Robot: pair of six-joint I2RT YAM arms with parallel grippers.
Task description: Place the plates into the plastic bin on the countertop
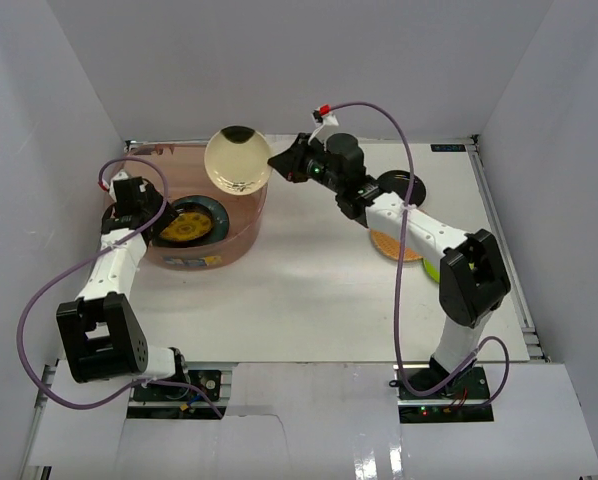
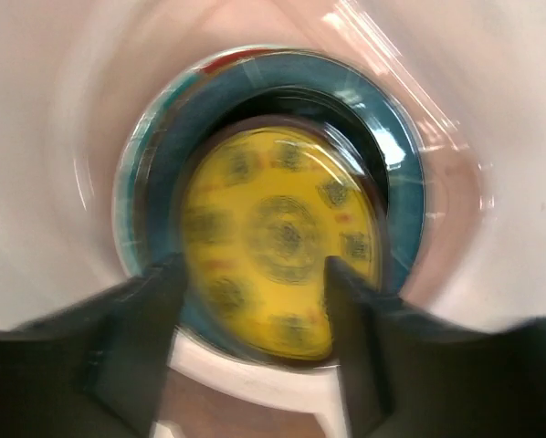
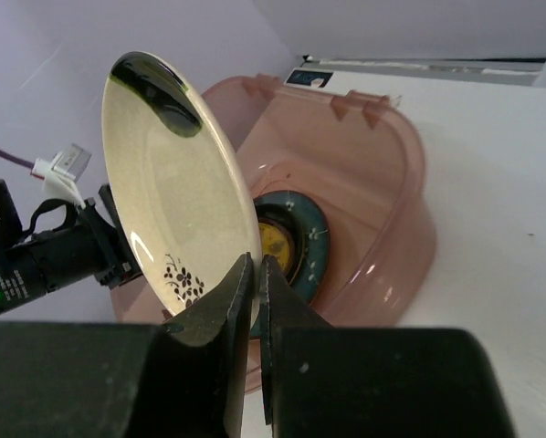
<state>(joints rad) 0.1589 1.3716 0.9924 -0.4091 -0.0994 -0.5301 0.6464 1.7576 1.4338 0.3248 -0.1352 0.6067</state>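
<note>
Our right gripper [image 3: 253, 274] clamps the cream plate [image 3: 168, 182] by its rim over the plastic bin [image 3: 405, 173]. We should lower it flat once the left gripper [image 2: 250, 274], jaws apart, withdraws.

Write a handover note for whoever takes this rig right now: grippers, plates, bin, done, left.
Left gripper: open, hovering over the yellow patterned round plate, which lies on the large teal plate inside the translucent pinkish plastic bin.
Right gripper: shut on the rim of the cream round plate, held tilted over the bin's far right corner.
Done: at least three plates in bin.
Left: drop the cream plate in, then the black plate, orange plate and lime green plate on the white countertop.
</note>
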